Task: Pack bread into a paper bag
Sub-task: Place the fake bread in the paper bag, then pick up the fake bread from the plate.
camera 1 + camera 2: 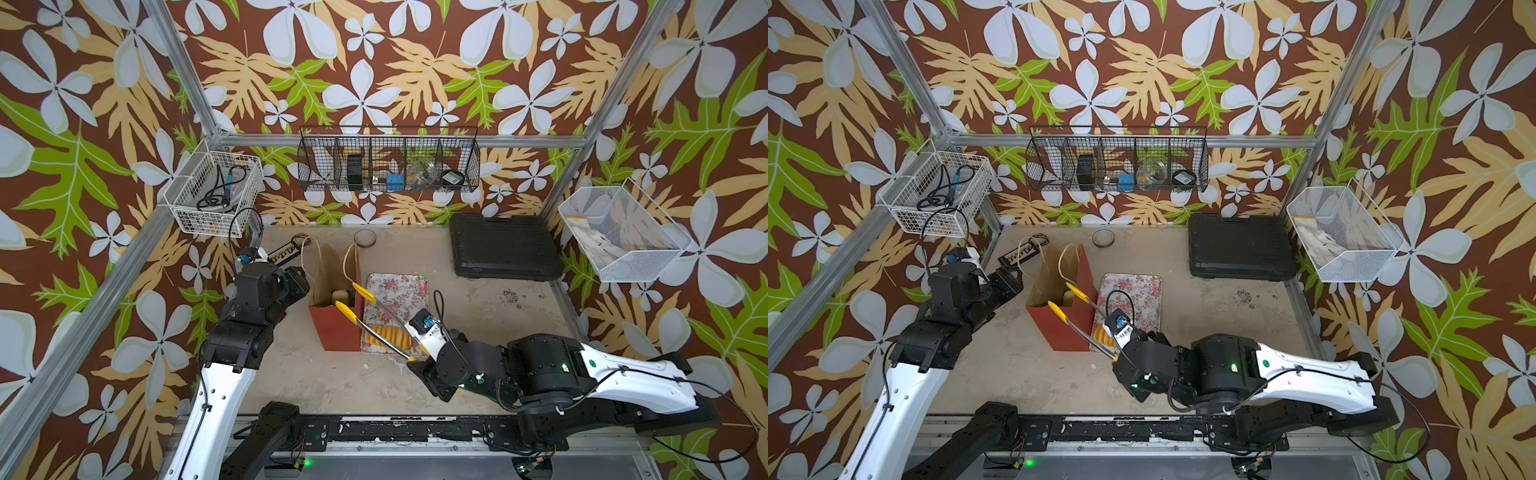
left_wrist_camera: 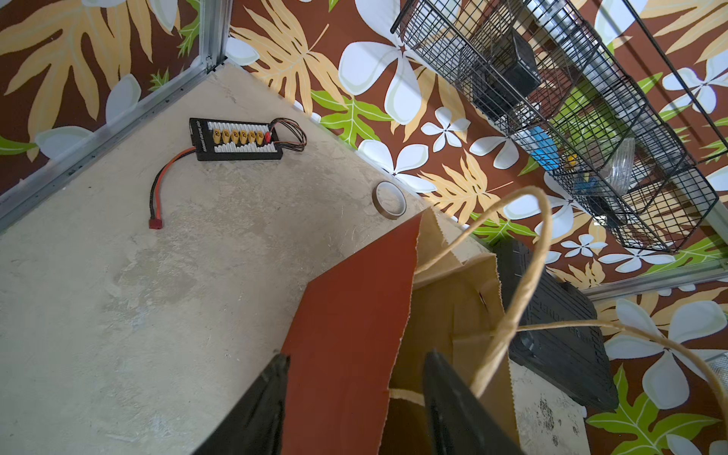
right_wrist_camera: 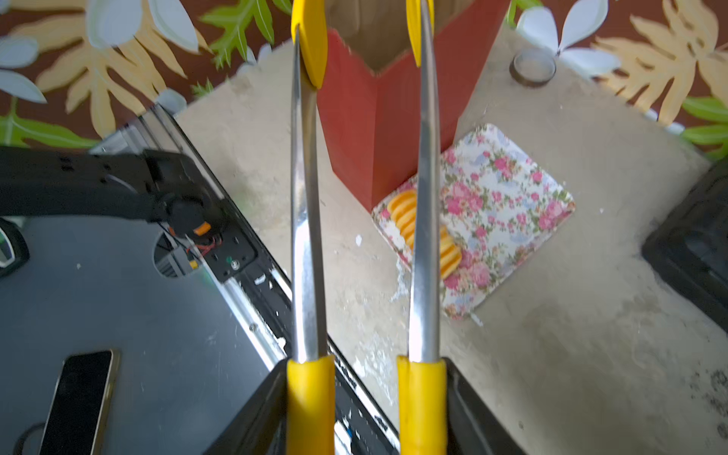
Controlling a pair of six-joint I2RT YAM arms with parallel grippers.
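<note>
The left gripper (image 2: 356,358) is open and empty beside the tall red-faced kraft paper bag (image 1: 336,328); a pale bun (image 1: 340,296) is sitting inside. A ridged golden loaf (image 3: 405,212) is lying on the floral tray (image 3: 512,205) alongside. The right gripper (image 3: 364,374) is clasping yellow-handled steel tongs (image 3: 303,236).

Paper bag (image 1: 334,328) is standing upright, mouth open: red outer face, brown kraft inside, pale twisted-cord handles rising above the rim. One pale bread piece (image 1: 340,296) is lying at the bottom of it. A ridged golden loaf (image 3: 402,208) is lying on the floral tray (image 1: 399,286), at the end nearest the bag's base.
</note>
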